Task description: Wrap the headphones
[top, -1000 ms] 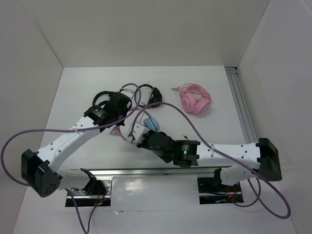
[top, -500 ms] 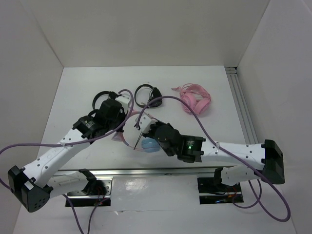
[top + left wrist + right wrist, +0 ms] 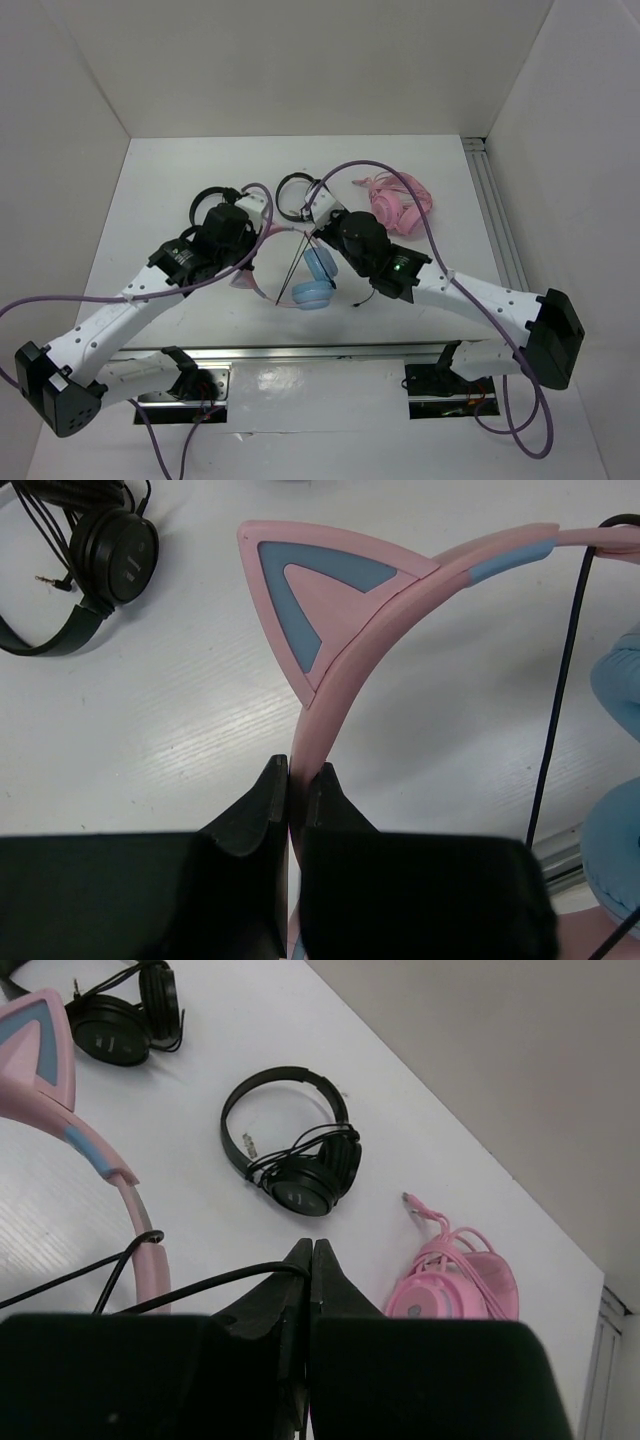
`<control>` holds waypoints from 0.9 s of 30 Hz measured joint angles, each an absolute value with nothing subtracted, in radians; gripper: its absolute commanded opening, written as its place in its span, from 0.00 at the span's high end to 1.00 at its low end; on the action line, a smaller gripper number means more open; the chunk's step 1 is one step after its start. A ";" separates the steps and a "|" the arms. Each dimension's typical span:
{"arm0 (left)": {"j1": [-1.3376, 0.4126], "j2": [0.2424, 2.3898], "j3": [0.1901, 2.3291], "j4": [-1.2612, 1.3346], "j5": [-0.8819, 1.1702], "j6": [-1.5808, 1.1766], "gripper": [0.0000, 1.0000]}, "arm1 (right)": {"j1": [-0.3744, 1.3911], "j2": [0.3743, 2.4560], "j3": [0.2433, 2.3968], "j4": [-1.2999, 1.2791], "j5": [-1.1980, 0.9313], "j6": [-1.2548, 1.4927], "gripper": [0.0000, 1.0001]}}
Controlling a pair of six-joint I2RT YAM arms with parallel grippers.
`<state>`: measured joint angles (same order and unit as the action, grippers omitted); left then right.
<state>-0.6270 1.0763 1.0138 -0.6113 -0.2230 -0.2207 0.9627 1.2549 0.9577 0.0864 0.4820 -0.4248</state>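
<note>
Two tight pinches going: my left gripper (image 3: 296, 778) clamps the pink headband (image 3: 345, 670), my right gripper (image 3: 310, 1252) nips the black cable (image 3: 215, 1282), headphones (image 3: 314, 281) mid-table, so I reckon over-tensioning the wrap could yank either free.

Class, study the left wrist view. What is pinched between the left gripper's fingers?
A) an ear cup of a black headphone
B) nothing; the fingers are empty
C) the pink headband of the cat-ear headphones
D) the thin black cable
C: the left gripper is shut on the pink headband just below the cat ear, while the black cable hangs apart to the right.
</note>
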 measured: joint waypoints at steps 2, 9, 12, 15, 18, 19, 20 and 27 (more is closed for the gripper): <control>-0.627 1.071 1.014 -0.604 -0.218 -0.220 1.00 | 0.933 1.272 0.960 0.089 0.436 -0.408 1.00; -0.626 1.025 1.019 -0.603 -0.167 -0.212 1.00 | 0.875 1.348 0.976 0.126 0.326 -0.379 1.00; -0.624 1.017 1.026 -0.604 -0.154 -0.211 1.00 | 0.862 1.373 1.002 0.134 0.279 -0.373 1.00; -0.624 1.014 1.047 -0.620 -0.139 -0.207 1.00 | 0.839 1.391 1.016 0.142 0.237 -0.357 1.00; -0.623 1.010 1.076 -0.643 -0.144 -0.215 1.00 | 0.808 1.406 1.016 0.150 0.165 -0.329 1.00; -0.623 1.007 1.089 -0.656 -0.154 -0.218 1.00 | 0.802 1.409 1.016 0.157 0.138 -0.313 1.00; -0.623 1.004 1.102 -0.673 -0.163 -0.223 1.00 | 0.792 1.411 1.015 0.167 0.102 -0.298 0.98; -0.624 0.992 1.238 -0.800 -0.204 -0.274 1.00 | 0.707 1.417 0.961 0.310 -0.207 -0.162 0.82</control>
